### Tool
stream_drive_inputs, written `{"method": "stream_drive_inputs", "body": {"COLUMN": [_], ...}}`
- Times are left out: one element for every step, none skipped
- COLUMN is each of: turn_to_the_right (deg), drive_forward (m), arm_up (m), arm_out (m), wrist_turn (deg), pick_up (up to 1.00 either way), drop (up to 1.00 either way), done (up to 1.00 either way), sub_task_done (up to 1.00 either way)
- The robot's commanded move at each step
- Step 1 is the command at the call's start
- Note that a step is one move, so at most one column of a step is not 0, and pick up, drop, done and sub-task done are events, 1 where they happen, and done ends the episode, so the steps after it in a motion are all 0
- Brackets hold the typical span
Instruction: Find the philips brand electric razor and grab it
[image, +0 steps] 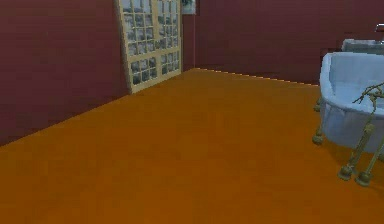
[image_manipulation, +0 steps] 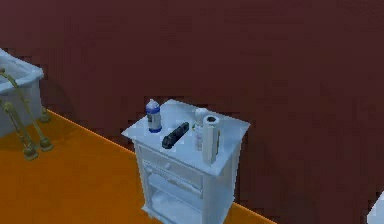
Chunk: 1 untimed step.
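As seen at lower centre of arm side view: white desk (image_manipulation: 182, 178), dark slim razor (image_manipulation: 176, 134) on top between bottle (image_manipulation: 153, 116) and white roll (image_manipulation: 210, 137); cannot tell hand state

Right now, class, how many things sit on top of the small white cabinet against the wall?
4: a blue and white bottle at the left, a dark elongated thing lying in the middle, a small white bottle just left of the roll, a white roll upright at the right. Something small may hide behind the roll.
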Motion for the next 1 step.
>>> {"method": "stream_drive_inputs", "body": {"turn_to_the_right": [0.0], "drive_forward": [0.00], "arm_up": [0.50], "arm_out": [0.00], "wrist_turn": [0.0], "pick_up": [0.00], "drop": [0.00], "done": [0.00], "sub_task_done": [0.00]}}
